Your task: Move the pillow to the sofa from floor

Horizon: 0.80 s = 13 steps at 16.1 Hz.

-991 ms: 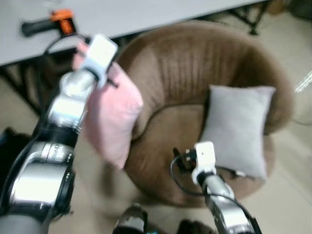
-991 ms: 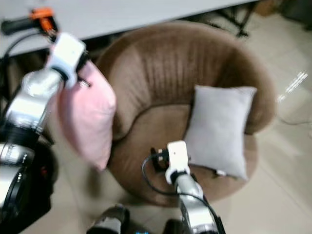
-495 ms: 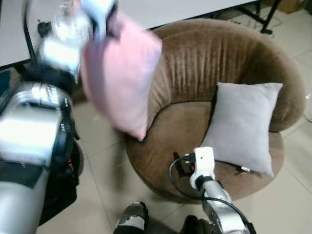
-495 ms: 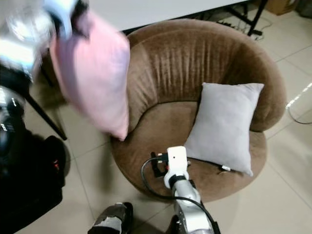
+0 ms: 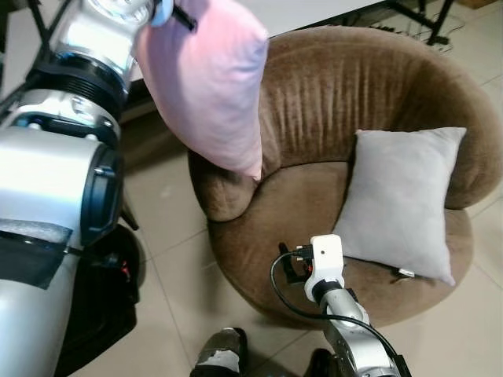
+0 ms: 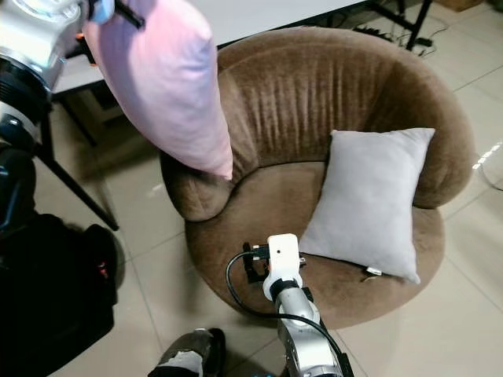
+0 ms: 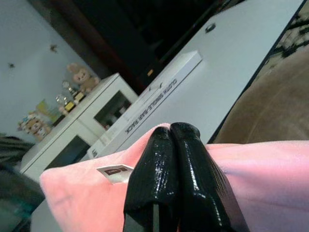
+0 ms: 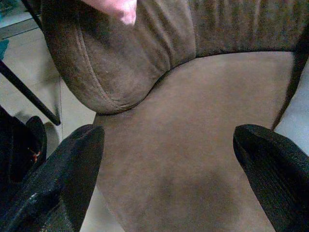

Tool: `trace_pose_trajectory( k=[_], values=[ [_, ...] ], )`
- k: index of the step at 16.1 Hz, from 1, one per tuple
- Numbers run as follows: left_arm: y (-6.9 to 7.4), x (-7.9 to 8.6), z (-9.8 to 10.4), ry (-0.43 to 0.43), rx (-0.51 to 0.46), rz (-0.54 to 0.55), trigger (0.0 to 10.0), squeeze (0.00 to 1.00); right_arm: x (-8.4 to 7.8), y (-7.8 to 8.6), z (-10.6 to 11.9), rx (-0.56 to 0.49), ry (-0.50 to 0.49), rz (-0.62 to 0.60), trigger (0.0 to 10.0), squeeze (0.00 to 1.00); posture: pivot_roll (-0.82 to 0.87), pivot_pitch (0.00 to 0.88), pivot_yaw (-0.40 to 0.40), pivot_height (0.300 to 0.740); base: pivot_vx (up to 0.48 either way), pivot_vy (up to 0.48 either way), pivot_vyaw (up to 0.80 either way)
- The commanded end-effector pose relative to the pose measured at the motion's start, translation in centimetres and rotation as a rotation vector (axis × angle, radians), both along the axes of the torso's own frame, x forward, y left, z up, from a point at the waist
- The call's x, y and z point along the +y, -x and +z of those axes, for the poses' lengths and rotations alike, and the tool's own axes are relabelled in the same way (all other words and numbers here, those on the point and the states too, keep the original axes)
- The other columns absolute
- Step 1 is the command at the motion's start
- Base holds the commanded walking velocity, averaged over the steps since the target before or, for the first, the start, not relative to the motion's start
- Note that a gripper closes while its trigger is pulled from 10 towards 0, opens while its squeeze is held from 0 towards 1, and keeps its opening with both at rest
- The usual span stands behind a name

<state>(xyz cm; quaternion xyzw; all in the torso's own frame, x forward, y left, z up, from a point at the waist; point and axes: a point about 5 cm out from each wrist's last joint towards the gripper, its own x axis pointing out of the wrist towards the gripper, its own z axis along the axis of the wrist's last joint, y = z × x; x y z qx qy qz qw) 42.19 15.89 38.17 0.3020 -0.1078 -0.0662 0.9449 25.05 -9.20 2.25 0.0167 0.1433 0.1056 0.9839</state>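
A pink pillow (image 5: 208, 78) hangs in the air over the left armrest of the round brown sofa (image 5: 330, 86), its lower corner just above the seat's left edge. My left gripper (image 7: 170, 131) is raised at the top left and shut on the pillow's upper edge, beside a small white label. My right gripper (image 8: 169, 159) is open and low over the front of the sofa seat, with nothing between its fingers. The pink pillow's corner (image 8: 118, 6) shows above the armrest in the right wrist view. A grey pillow (image 5: 397, 204) leans against the sofa's right side.
A white table (image 5: 314, 12) stands behind the sofa, with a black leg (image 6: 67, 184) on the left. A black object (image 5: 102, 298) sits on the tiled floor (image 5: 173, 236) at lower left. A person's foot (image 5: 220, 353) is near the sofa's front.
My left arm has lifted the pink pillow higher and carried it right, from beside the sofa to over its left armrest. The right gripper has stayed open in front of the seat.
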Motion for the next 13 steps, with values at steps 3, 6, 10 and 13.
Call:
trace_pose_trajectory(
  k=[3,6,10,13],
  values=[
    [-0.4,-0.7,-1.6,-0.020,0.025,0.036,10.0,0.00,1.6,1.1,-0.4,0.017,-0.047,-0.010,10.0,0.00,0.09,0.117,0.153,0.740,0.000,0.000,0.00],
    [-0.9,-2.3,-5.1,-0.152,0.098,0.049,10.0,0.00,1.6,1.4,-0.3,0.000,-0.026,-0.016,10.0,0.00,0.06,0.125,0.156,0.740,0.000,0.000,0.00],
    [-0.8,-5.5,-9.1,-0.669,0.072,0.012,10.0,0.00,1.6,1.8,-0.1,-0.007,-0.025,-0.030,10.0,0.00,0.03,0.147,0.163,0.740,0.000,0.000,0.00],
    [-0.6,-6.3,-10.4,-1.088,-0.064,0.026,10.0,0.00,1.5,2.0,0.0,-0.006,-0.025,-0.051,10.0,0.00,0.00,0.159,0.179,0.740,0.000,0.000,0.00]
  ],
)
